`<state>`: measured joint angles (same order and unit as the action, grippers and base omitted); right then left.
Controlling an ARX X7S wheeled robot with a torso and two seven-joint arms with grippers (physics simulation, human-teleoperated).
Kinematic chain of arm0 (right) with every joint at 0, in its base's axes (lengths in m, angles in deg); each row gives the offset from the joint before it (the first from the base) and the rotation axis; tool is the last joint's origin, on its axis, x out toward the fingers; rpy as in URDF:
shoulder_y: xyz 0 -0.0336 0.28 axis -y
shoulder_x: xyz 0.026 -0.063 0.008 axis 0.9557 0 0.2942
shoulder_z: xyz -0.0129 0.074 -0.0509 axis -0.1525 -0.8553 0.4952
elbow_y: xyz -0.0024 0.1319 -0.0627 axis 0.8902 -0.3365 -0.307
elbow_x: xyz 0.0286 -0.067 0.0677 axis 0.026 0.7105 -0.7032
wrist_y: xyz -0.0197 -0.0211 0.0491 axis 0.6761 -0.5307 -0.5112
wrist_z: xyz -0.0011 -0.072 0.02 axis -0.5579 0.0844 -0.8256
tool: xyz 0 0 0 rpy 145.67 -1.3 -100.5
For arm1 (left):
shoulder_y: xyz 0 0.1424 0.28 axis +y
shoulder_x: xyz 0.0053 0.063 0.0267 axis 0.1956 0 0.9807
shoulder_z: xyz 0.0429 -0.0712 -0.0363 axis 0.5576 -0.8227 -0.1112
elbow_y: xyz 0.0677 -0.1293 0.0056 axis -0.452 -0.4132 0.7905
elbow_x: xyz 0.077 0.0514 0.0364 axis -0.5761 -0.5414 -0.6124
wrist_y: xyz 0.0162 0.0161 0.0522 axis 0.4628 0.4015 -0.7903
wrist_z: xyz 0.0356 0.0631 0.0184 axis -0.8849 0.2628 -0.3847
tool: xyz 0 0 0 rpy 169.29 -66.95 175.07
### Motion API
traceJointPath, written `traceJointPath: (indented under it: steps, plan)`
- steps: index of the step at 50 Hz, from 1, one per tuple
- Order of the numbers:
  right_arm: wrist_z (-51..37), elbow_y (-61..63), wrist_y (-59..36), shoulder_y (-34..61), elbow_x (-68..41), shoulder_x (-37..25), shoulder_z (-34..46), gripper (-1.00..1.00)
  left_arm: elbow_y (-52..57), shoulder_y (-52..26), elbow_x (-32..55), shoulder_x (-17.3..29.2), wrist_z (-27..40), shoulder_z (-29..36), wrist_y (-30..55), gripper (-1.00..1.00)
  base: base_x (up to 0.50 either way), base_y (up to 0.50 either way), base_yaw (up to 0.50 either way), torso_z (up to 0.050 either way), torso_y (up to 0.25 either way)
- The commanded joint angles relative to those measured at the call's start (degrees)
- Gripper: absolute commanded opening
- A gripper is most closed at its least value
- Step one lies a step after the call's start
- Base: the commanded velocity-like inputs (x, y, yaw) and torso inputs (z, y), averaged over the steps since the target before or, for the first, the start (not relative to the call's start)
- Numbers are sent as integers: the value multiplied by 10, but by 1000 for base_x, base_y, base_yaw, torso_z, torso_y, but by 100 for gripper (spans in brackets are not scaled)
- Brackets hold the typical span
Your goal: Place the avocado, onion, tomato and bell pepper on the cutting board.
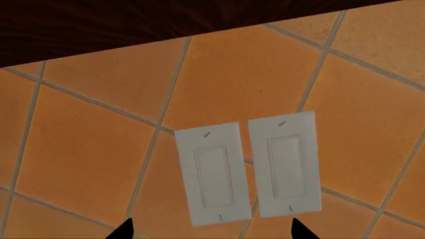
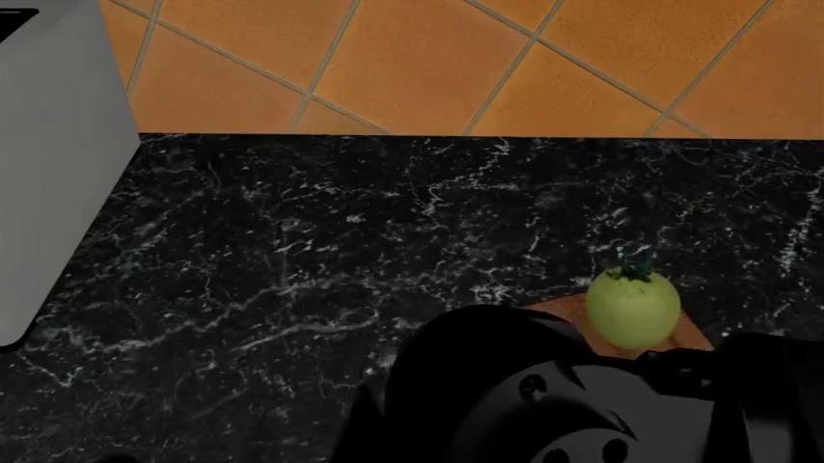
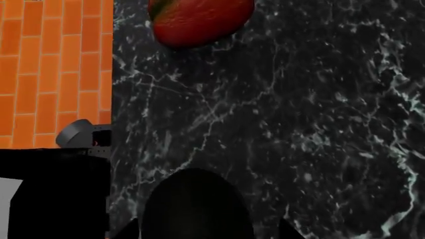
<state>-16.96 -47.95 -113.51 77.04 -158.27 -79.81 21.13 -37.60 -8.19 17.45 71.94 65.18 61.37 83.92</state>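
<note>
My right gripper (image 3: 208, 230) is shut on the avocado (image 3: 196, 199), a dark glossy egg shape filling the space between the two black fingertips above the black marble counter. The red-orange bell pepper (image 3: 199, 19) lies on the counter ahead of that gripper. In the head view the pale green tomato (image 2: 632, 307) stands on the brown cutting board (image 2: 562, 311), most of which is hidden behind my dark arm (image 2: 515, 395). My left gripper (image 1: 212, 230) is open and empty, facing the tiled wall. The onion is out of view.
Two white wall switches (image 1: 247, 169) sit on orange tiles under a dark cabinet (image 1: 99, 25). A grey appliance (image 2: 58, 164) stands at the counter's left. The right wrist view shows the counter's edge and orange brick floor (image 3: 53, 64) beyond it.
</note>
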Motion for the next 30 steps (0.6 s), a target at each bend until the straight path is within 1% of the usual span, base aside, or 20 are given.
traceJointPath:
  steps: [1, 6, 7, 16, 27, 30]
  plan:
    - [30, -10, -11, -39, 56, 11, -14, 100, 1, 4, -7, -9, -12, -18, -1, 100, 0, 0, 0, 0, 0]
    - [34, -9, -13, -47, 57, 9, -8, 100, 1, 4, -6, -8, -11, -19, -1, 100, 0, 0, 0, 0, 0]
    - [32, -10, -11, -44, 59, 9, -10, -100, 1, 4, -5, -8, -11, -20, -1, 100, 0, 0, 0, 0, 0]
    - [27, -4, -2, -19, 42, 15, -8, -100, 12, 6, -1, -4, -8, -23, 6, 100, 0, 0, 0, -2, 0]
    - [25, -24, -14, 77, 20, 2, -39, -100, 9, 1, 0, -6, -7, -22, 7, 100, 0, 0, 0, 0, 0]
    - [23, -26, -14, 88, 20, -1, -43, -100, 9, -2, 1, -7, -6, -22, 8, 100, 0, 0, 0, 0, 0]
